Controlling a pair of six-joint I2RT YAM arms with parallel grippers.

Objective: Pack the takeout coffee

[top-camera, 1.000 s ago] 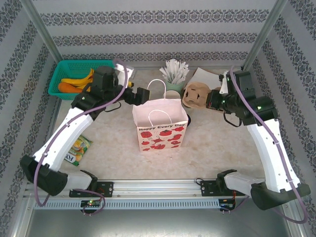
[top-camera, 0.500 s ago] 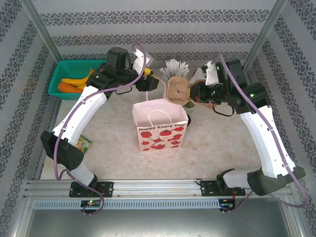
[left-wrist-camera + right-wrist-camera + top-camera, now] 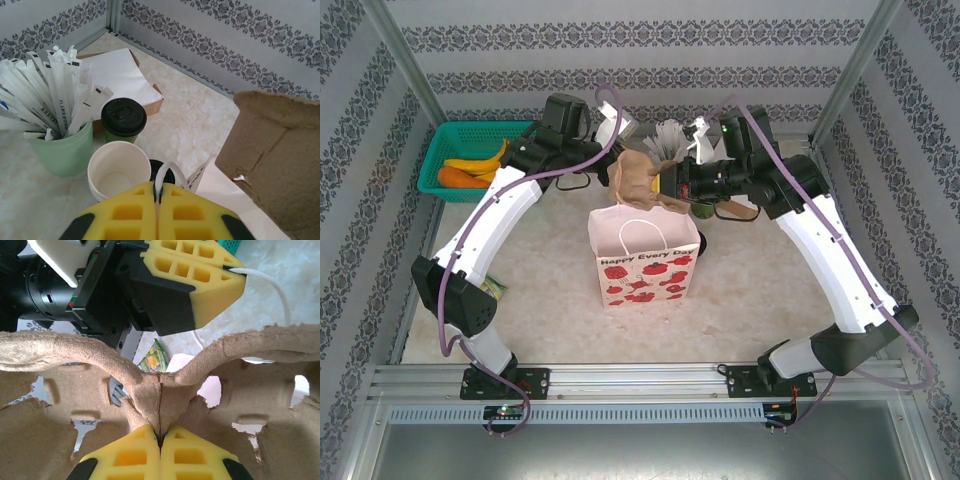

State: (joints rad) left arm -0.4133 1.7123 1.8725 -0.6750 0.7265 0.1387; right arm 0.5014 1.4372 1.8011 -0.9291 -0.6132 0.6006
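Two hands meet above the bench (image 3: 550, 290): the left hand (image 3: 158, 192), shut tight, pinches the white loop handle (image 3: 169, 169) of the red-and-white paper bag (image 3: 642, 258), apparently to steady its mouth. The right hand (image 3: 160, 436), likewise closed, clamps the central ridge of the brown two-well pulp tray (image 3: 65, 405), tilted above that mouth's far edge. The green, black-lidded paper cup (image 3: 123, 119) stands on the bench beyond, beside the mint cup of white wrapped straws (image 3: 55, 112).

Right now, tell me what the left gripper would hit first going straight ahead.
The left gripper, shut on the bag handle, points at a round black lid; the open paper cup sits just beside that line. Depth is unclear; either could come first.
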